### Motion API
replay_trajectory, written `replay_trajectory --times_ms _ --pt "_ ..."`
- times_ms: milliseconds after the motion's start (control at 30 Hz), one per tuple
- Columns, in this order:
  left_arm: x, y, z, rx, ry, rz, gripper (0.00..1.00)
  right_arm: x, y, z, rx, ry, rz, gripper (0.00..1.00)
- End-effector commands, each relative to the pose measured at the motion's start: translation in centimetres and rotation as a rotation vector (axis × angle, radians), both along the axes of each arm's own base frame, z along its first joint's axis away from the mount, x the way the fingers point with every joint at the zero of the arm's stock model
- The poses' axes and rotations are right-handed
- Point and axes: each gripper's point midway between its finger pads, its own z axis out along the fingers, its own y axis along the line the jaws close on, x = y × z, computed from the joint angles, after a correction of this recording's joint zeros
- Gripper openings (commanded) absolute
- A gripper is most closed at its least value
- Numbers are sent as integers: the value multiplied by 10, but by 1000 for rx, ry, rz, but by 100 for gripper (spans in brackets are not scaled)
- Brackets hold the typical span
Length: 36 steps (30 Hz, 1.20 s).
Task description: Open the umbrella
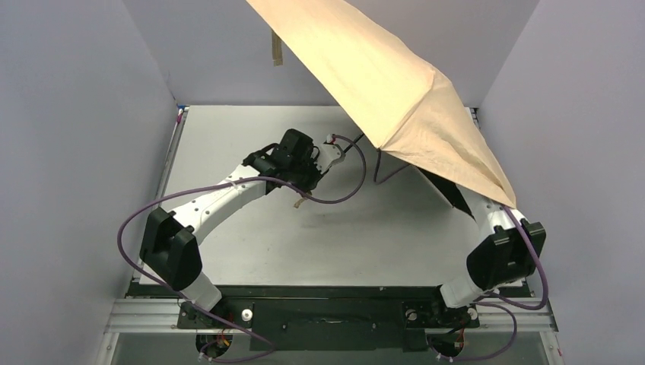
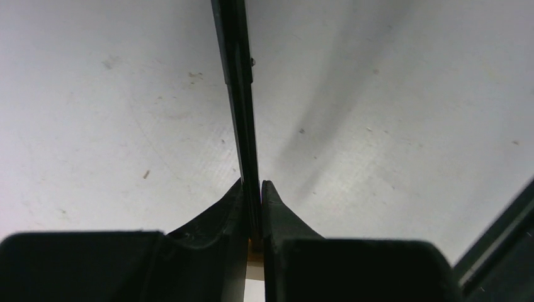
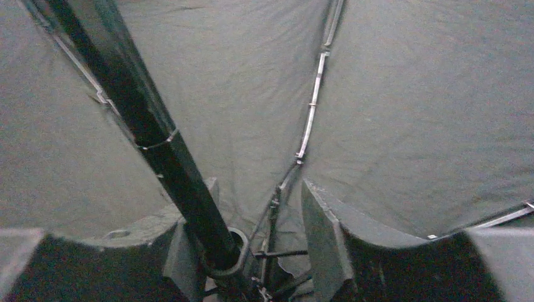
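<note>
The umbrella (image 1: 395, 84) is open. Its peach-tan canopy (image 1: 426, 129) hangs tilted in the air, over the far right part of the grey surface (image 1: 365, 236), and its lower edge dips toward the right arm (image 1: 498, 251). A small tan strap (image 1: 276, 49) dangles from the canopy's far left edge.

The left arm (image 1: 220, 198) reaches in from the left of the canopy and stops just short of its rim. From that arm's own camera, its jaws are pressed together on the thin black shaft (image 2: 242, 94), which runs straight up out of them, away from the canopy's shadow on the surface.

The right arm's wrist goes in under the canopy and is hidden from above. Underneath, the dark lining (image 3: 409, 126) fills the view, crossed by thin metal ribs (image 3: 312, 113). The jaws there stand apart. The shaft passes through the gap close to the left finger (image 3: 189, 245), with clear space on the side of the right finger (image 3: 324, 239).
</note>
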Motion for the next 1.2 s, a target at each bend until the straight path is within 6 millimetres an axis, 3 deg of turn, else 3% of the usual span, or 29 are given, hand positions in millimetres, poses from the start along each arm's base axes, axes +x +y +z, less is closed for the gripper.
replay_trajectory --times_ms 0,133,233,433,467,500,567,700,900,1000,1133,1167 --pt "-93 69 -34 241 414 16 0 -35 -41 128 -52 -489 -157 50" --pt "-80 44 -15 111 362 14 0 -40 -9 85 -66 -424 -83 56" --pt "-73 30 -1 24 335 26 0 -51 14 69 -44 -399 -36 59" --pt "-56 3 21 -127 278 32 0 -77 39 30 -14 -327 16 61" --pt "-55 0 26 -147 266 27 0 -80 43 16 -16 -299 25 61" --pt "-52 -3 31 -173 251 24 0 -85 43 16 -11 -300 27 61" --pt "-49 -8 41 -214 220 17 0 -94 47 -11 -23 -252 41 61" --pt "-48 -13 53 -259 192 2 0 -108 48 -38 -22 -210 52 64" --pt "-41 -12 59 -313 196 46 0 -126 44 -39 139 -165 14 72" --pt "-34 -9 71 -411 204 91 0 -141 40 -32 243 -142 0 74" --pt "-27 -4 77 -548 162 133 0 -164 30 -42 416 -26 -66 82" --pt "-22 -6 84 -587 125 125 0 -170 29 -57 453 53 -95 82"
